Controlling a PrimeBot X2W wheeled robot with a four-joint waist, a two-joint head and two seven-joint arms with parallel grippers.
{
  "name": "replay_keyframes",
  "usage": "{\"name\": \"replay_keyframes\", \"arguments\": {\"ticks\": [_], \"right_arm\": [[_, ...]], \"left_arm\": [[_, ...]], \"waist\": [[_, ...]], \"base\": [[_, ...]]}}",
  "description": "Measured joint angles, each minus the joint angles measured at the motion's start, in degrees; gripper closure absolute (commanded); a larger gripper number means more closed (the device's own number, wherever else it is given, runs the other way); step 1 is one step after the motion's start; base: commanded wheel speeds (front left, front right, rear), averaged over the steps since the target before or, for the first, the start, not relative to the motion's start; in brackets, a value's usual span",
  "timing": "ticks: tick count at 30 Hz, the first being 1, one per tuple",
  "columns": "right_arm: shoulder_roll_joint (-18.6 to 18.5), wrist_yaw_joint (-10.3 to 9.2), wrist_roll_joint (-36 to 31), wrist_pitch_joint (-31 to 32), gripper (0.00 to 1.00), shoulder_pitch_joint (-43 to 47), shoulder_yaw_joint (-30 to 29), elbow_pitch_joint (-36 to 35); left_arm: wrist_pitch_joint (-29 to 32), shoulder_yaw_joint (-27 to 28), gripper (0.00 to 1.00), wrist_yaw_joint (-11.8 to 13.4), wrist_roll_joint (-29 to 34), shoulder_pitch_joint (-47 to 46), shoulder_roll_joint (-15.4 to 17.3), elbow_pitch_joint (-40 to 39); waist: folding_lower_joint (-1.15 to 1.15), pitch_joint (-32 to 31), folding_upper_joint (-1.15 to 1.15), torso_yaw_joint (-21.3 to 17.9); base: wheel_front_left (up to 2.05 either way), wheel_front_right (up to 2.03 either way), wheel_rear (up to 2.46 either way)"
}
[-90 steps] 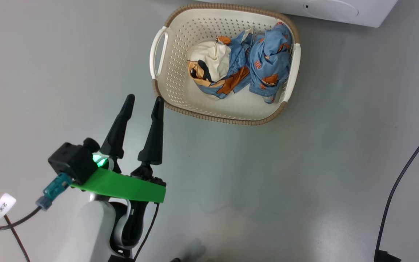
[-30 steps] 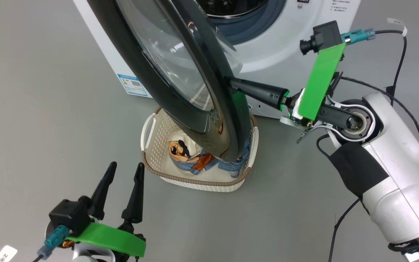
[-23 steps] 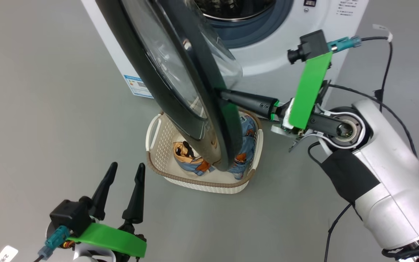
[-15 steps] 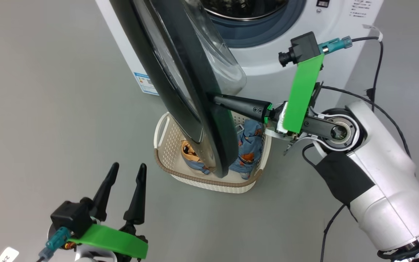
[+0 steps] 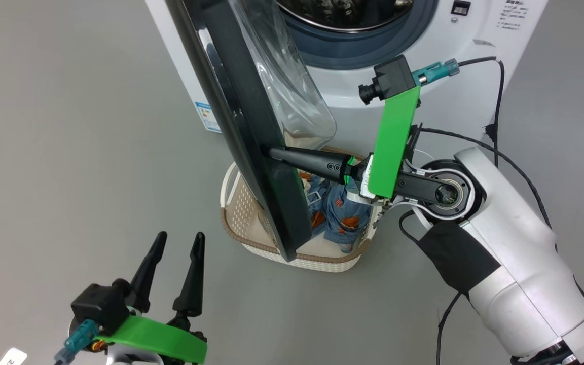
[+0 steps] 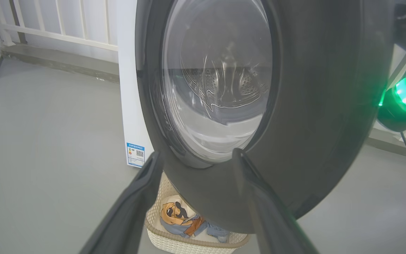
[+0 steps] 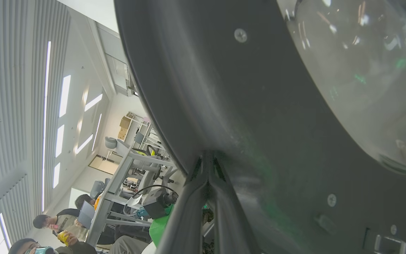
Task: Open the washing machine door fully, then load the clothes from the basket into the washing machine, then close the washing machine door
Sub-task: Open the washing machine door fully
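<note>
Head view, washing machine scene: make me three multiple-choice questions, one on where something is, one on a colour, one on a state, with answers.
1. Where does the basket stand relative to the washing machine?
A. On top of it
B. Inside it
C. On the floor in front of it, under the door

2. What colour is the washing machine door frame?
A. Black
B. White
C. Red

3. How is the right claw?
A. Open, clear of the door
B. Shut, tips against the door's inner face
C. Shut on the basket

Answers:
1 C, it sits on the grey floor below the open door.
2 A, the frame is glossy black.
3 B, its fingers lie together, touching the door.
</note>
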Motion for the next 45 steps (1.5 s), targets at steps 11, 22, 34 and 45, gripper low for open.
{"name": "replay_keyframes", "arguments": {"ticks": [11,22,34,45], "right_arm": [[-3.0,0.0,-1.7,-6.2,0.44,4.0,-1.3,-1.0],[-8.3,0.0,-3.2,-14.4,0.0,10.4,-2.6,-4.0],[-15.0,0.0,-6.5,-28.3,0.0,19.3,-0.6,-5.5],[-19.9,0.0,-7.8,-41.3,0.0,25.8,3.8,-1.4]], "left_arm": [[0.0,-0.1,0.0,0.0,-4.4,0.0,1.5,1.0],[0.0,0.7,0.0,0.0,-4.9,1.1,4.1,0.8],[0.0,3.3,0.0,0.0,-4.9,3.7,5.2,0.5],[0.0,5.8,0.0,0.0,-4.5,6.7,5.2,-0.3]], "waist": [[0.0,-1.5,0.0,-4.0],[0.0,-4.3,0.0,-8.9],[0.0,-7.2,0.0,-13.1],[0.0,-8.9,0.0,-16.4]], "base": [[0.0,0.0,0.0],[0.0,0.0,0.0],[0.0,0.0,0.0],[0.0,0.0,0.0]]}}
